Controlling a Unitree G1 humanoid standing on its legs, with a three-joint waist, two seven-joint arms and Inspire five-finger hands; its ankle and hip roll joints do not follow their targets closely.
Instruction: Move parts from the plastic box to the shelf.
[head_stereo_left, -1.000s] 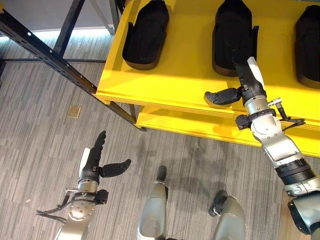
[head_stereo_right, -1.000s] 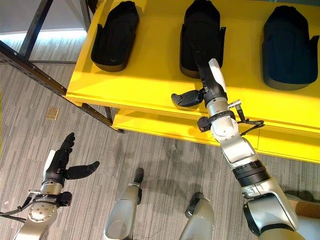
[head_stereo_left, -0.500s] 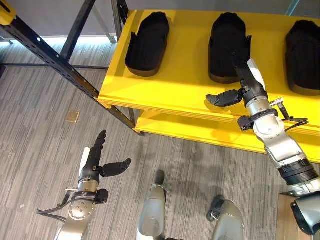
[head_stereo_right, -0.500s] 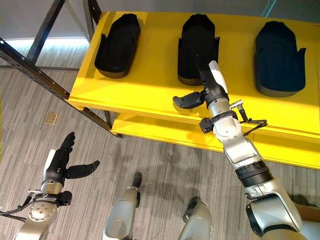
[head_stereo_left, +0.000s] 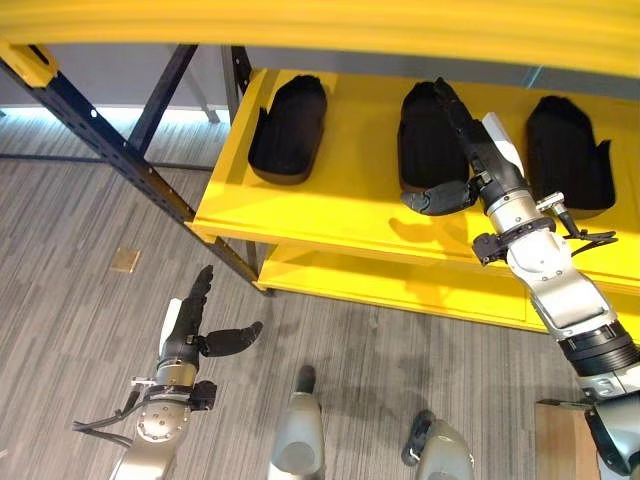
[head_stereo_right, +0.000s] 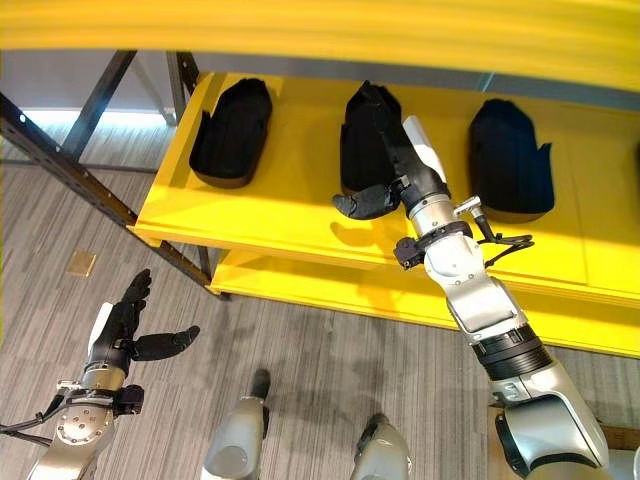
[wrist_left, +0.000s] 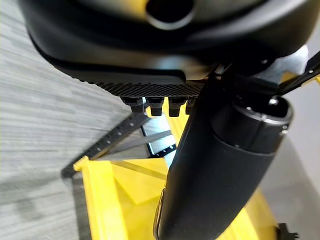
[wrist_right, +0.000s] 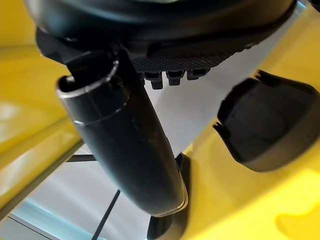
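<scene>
Right hand (head_stereo_left: 478, 165), fingers straight and holding nothing, is reaching over the middle black part (head_stereo_left: 427, 140) on the yellow shelf (head_stereo_left: 330, 200) at upper centre; it should nudge gently, while left hand (head_stereo_left: 195, 325) is hanging released lower left.

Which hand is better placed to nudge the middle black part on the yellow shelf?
Right. The right hand is open at the middle part on the shelf; the left hand hangs open, low over the floor.

At least 4 parts lay in a row on the shelf (head_stereo_left: 330, 205): left part (head_stereo_left: 288, 130), middle part (head_stereo_left: 425, 145), right part (head_stereo_left: 565, 155), and one further right. The right hand (head_stereo_left: 478, 165) reached over the middle part; the left hand (head_stereo_left: 190, 325) hung above the floor (head_stereo_left: 70, 300).
</scene>
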